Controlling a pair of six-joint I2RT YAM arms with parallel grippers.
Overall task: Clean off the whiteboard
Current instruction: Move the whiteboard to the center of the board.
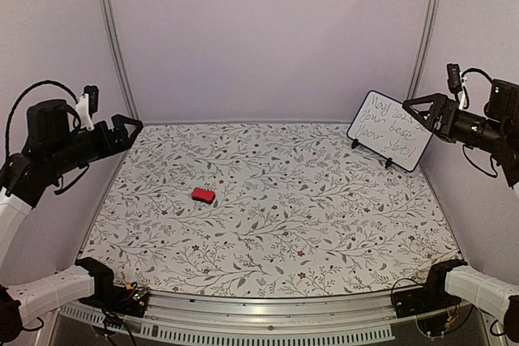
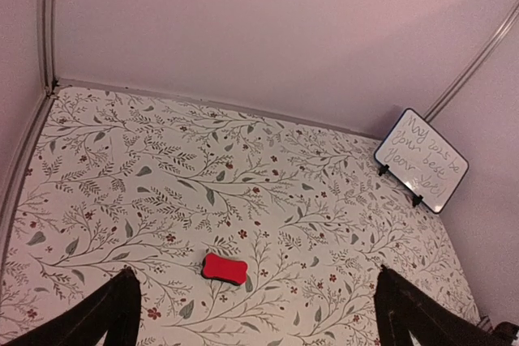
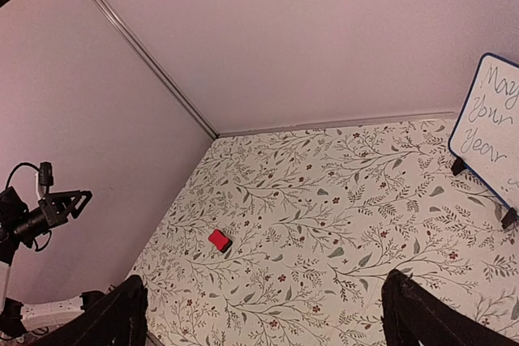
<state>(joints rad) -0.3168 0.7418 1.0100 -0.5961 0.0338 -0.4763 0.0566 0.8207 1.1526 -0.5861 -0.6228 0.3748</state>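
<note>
The whiteboard [image 1: 391, 130] stands upright on its two small black feet at the far right corner of the table [image 1: 284, 232], close to the right wall and angled toward the centre. Its white face is covered w/ handwritten lines and is not yet wiped. The frame is thin and dark, w/ rounded corners.

A small red eraser [image 1: 203, 194] lies flat on the leaf-and-flower patterned tabletop, left of centre and well apart from the board. Only the patterned surface lies between them.

The left gripper [image 1: 130, 127] hangs in the air over the table's left edge. Its fingers are spread wide w/ nothing between them, and in the left wrist view the eraser shows on the table below and between the two fingertips. The right gripper [image 1: 422, 111] hovers just beside the board's right edge, near its upper corner, jaws likewise wide apart and gripping nothing. Whether it touches the frame cannot be told from the top view.

Both arm bases sit at the near edge, L and R.
</note>
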